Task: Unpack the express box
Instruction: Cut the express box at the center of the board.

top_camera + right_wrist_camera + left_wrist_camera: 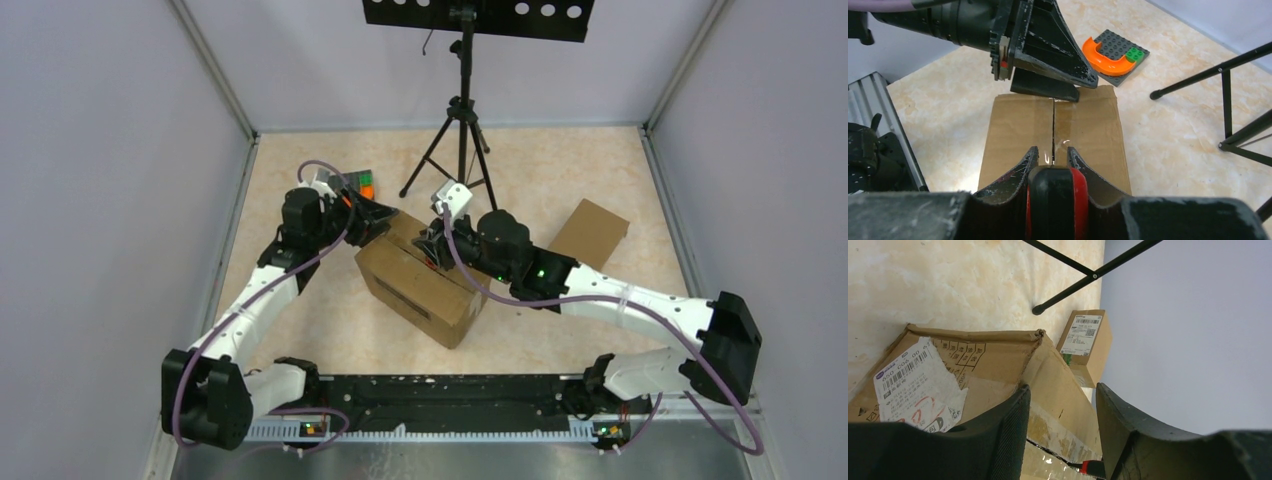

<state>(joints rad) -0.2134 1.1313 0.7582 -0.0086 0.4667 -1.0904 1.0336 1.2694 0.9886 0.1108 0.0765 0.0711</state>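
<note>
Box (420, 290), seam (1053, 125) closed: my left jaws gape astride its far edge, right jaws clench red tool (1075, 197); I'd slit shallowly.

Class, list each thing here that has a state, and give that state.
Large brown cardboard express box: flaps shut.
Left gripper: open, at the box's far end.
Right gripper: shut on a red-and-black round tool.
Small brown labelled cardboard box: closed.

Bright even light, soft shadows, sharp
</note>
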